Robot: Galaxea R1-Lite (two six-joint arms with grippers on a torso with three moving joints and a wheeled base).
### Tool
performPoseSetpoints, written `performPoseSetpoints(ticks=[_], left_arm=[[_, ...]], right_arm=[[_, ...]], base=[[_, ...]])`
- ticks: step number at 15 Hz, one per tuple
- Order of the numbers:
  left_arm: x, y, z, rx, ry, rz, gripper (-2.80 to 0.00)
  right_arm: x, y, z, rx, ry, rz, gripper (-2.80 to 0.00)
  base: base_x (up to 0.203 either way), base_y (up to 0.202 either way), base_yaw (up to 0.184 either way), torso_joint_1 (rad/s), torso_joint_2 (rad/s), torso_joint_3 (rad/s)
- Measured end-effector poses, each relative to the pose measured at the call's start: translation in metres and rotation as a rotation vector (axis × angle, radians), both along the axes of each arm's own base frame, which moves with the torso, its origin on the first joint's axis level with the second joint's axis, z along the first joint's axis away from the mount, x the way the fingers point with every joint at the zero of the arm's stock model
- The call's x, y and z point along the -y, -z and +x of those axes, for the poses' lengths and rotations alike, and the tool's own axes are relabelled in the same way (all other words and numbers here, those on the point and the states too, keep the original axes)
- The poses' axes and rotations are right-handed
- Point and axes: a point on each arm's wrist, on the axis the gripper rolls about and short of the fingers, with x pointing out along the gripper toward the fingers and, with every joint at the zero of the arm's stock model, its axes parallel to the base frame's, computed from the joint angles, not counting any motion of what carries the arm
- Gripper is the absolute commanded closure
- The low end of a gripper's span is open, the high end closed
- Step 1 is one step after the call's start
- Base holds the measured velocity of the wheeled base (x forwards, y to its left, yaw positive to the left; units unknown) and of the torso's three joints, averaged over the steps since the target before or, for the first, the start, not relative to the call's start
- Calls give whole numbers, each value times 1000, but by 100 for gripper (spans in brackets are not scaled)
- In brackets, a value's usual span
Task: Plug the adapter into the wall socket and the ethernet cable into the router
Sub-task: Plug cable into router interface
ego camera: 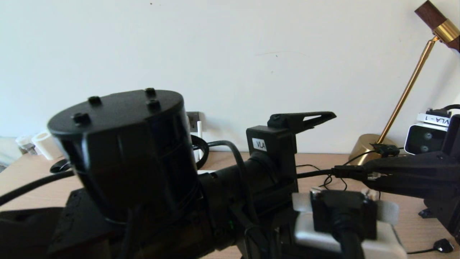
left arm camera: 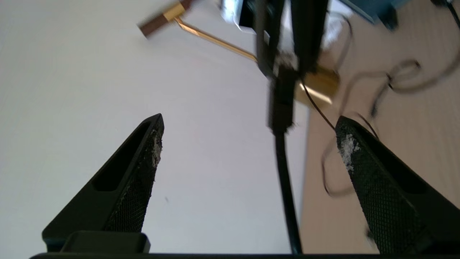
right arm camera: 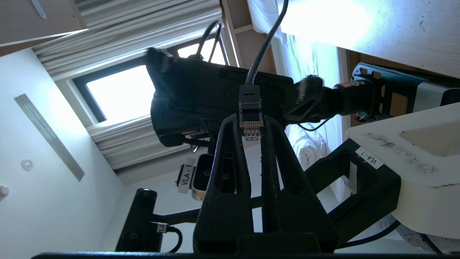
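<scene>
My right gripper (ego camera: pixel 370 176) reaches in from the right and is shut on the clear plug tip of the ethernet cable (ego camera: pixel 345 172), held above the desk; the gold contacts show between its fingers (right arm camera: pixel 250 124). The black cable (left arm camera: pixel 284 172) runs back between the wide-open fingers of my left gripper (left arm camera: pixel 249 120) without touching either pad. One left finger (ego camera: pixel 305 118) shows above the cable. The dark grey wall socket (ego camera: pixel 194 120) peeks out behind my left arm, with a slim white stick beside it. The adapter is out of view and the router is hidden.
A brass desk lamp (ego camera: pixel 370 144) stands at the back right. Thin black cables (ego camera: pixel 327 181) loop on the wooden desk (ego camera: pixel 413 223), and a small black plug (ego camera: pixel 444 245) lies at its front right. White rolls (ego camera: pixel 45 144) sit far left. My left arm fills the foreground.
</scene>
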Motion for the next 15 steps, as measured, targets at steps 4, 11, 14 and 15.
performPoseSetpoints(ticks=[4,11,14,15], left_arm=[[-3,2,9,75,109,-90,-280],[-21,7,10,92,218,-104,-280],[-25,5,15,103,272,-119,-280],[-24,6,16,105,287,-119,-280]], right_arm=[[0,-6,3,-5,-40,20,0],[2,-13,4,15,-52,32,0],[0,-14,7,11,-62,33,0],[0,-14,8,9,-64,32,0]], base=[[0,0,0,0,0,0],[0,0,0,0,0,0],[0,0,0,0,0,0],[0,0,0,0,0,0]])
